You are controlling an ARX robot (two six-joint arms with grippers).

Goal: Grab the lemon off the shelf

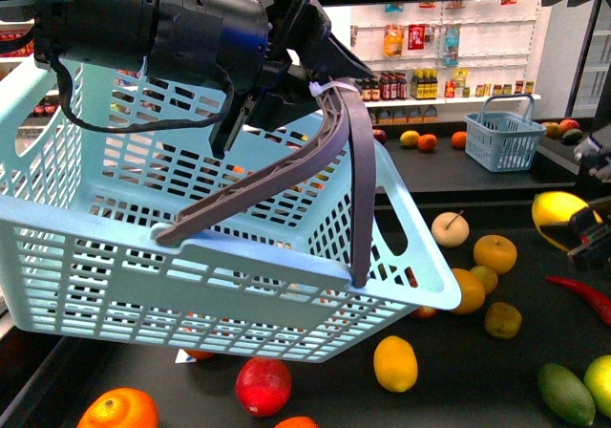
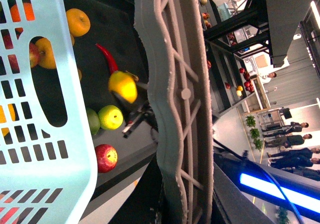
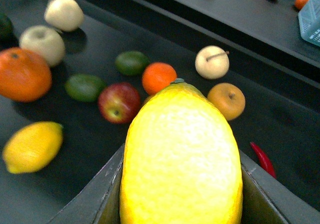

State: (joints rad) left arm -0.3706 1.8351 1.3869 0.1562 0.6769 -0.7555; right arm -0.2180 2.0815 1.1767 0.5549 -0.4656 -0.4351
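My right gripper [image 3: 181, 194] is shut on a large yellow lemon [image 3: 181, 159], held above the black tray deck of the shelf [image 3: 280, 119]. In the front view that lemon [image 1: 558, 215] and the right gripper [image 1: 584, 232] are at the far right edge. My left gripper [image 1: 320, 89] is shut on the grey basket handle [image 1: 286, 165] and holds the light blue basket [image 1: 143, 237] tilted in the air at the left. The left wrist view shows the handle [image 2: 182, 94] close up and the held lemon [image 2: 122, 85] beyond it.
Loose fruit lies on the deck: another lemon [image 1: 395, 363], a red apple [image 1: 263, 386], oranges [image 1: 495, 253], a pale pear [image 1: 450, 228], limes [image 1: 565, 393] and a red chilli [image 1: 582, 296]. A second small blue basket [image 1: 504, 134] stands on the upper deck at back right.
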